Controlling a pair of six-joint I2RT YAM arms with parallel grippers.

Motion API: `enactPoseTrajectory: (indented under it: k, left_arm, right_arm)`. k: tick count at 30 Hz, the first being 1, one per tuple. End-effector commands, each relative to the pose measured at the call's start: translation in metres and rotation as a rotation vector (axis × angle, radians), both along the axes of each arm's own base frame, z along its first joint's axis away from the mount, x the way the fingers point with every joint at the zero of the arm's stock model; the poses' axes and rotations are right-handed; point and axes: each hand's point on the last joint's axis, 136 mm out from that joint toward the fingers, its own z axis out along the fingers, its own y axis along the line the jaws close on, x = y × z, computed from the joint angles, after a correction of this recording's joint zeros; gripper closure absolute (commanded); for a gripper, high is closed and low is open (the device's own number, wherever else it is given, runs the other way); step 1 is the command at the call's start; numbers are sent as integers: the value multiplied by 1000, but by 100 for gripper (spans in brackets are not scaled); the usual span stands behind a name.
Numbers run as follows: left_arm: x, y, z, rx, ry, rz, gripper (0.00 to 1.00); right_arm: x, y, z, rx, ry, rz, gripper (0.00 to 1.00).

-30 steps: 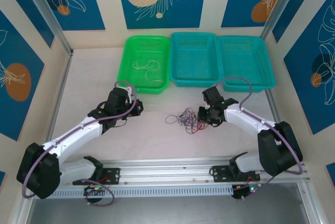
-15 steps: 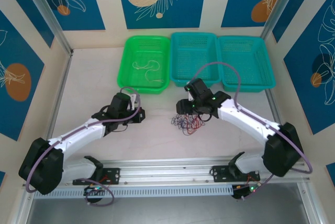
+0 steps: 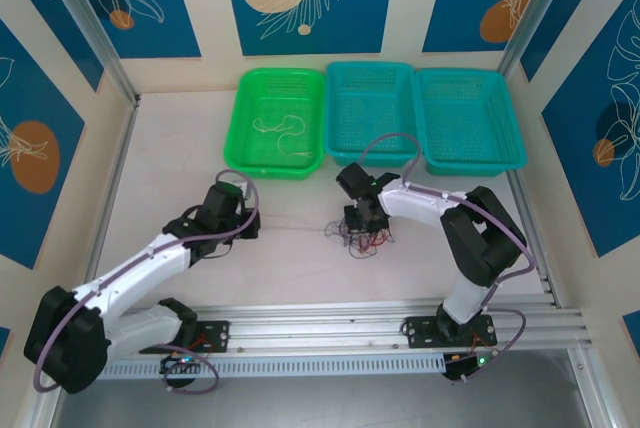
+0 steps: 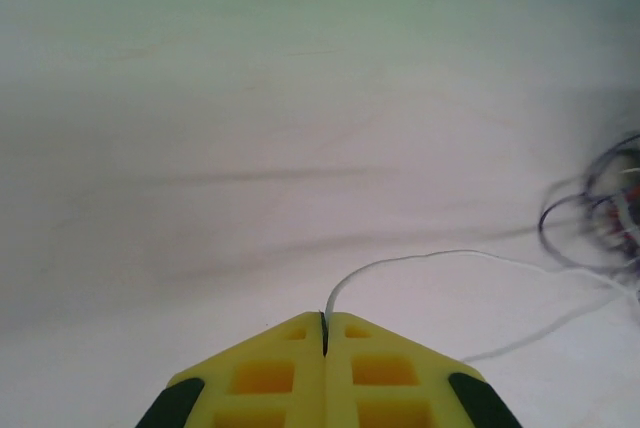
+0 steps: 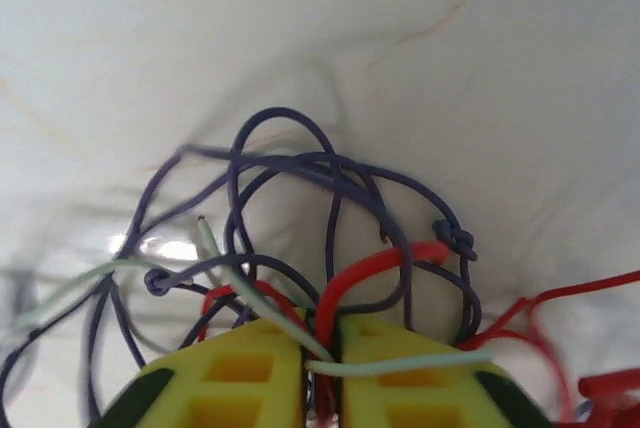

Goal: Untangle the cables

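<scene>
L gripper (image 4: 325, 328) was pinched shut on white cable (image 4: 430, 256). R gripper (image 5: 322, 350) clamped the tangle (image 5: 320, 198) (red strand (image 5: 365, 278) between jaws) near centre of table (image 3: 180, 148). Best was a slow, low pull leftward, R anchoring.

Robot laboratory work cell. A pale tabletop (image 3: 180, 158) stands inside wall panels (image 3: 310, 8) printed with blue leaf motifs and held by aluminium posts (image 3: 90, 33). The left arm (image 3: 140, 266) and right arm (image 3: 420, 206) are bolted to a metal rail (image 3: 320, 320) at its near edge; a row of plastic baskets (image 3: 370, 108) lines the far side.
</scene>
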Motion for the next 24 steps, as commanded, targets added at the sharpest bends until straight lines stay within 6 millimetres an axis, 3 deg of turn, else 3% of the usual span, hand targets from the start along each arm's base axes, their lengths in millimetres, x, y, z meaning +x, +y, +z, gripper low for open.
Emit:
enactPoseTrajectory:
  k: [1,6,9,14,19,21,24]
  left_arm:
    - [-1,58,11,189,-33,163,100]
    - [-6,87,16,204,-40,248,100]
    - [-7,84,12,176,-31,244,100]
    - [-1,38,10,-22,-52,80,98]
    - [-1,16,20,-69,-84,-37,57]
    - [-1,4,32,-72,-130,-116,51]
    - [-8,-36,56,-86,-232,-324,47]
  right_arm:
    - [13,-40,18,-85,-51,-67,94]
    - [21,-75,30,50,-68,-206,96]
    - [23,-79,31,125,-71,-248,96]
    - [17,-47,27,177,-48,-175,96]
    - [11,-19,22,206,-12,-119,96]
    - [11,-16,22,213,-12,-110,96]
    - [12,-14,26,221,-18,-98,96]
